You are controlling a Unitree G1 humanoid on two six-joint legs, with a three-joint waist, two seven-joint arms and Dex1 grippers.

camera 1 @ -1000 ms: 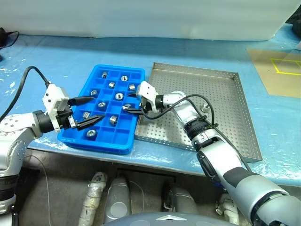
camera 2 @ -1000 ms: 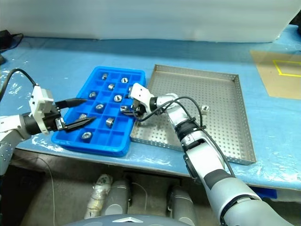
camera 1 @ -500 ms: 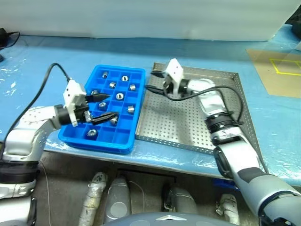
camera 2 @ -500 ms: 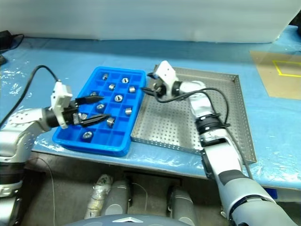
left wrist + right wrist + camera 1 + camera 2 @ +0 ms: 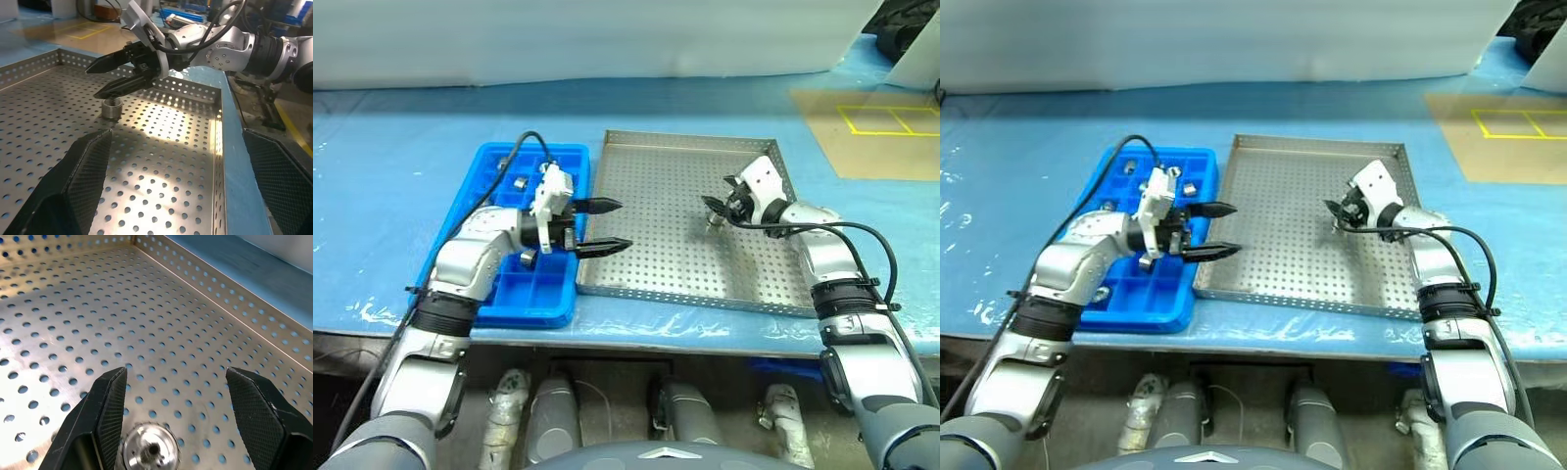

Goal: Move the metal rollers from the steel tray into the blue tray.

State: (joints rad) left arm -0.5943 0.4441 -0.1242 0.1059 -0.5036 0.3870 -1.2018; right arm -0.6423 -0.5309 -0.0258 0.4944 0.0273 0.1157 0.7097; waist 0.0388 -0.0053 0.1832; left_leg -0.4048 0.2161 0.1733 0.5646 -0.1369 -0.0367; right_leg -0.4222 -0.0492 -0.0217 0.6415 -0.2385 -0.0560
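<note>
One small silvery metal roller (image 5: pixel 149 450) stands in the perforated steel tray (image 5: pixel 656 196), right side; the right tool (image 5: pixel 717 205), empty and part-open, should straddle it squarely before closing. Left tool (image 5: pixel 607 225) gapes wide.

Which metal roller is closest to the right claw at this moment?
The lone metal roller on the steel tray, right beneath the open right claw. The other rollers sit in the blue tray.
</note>
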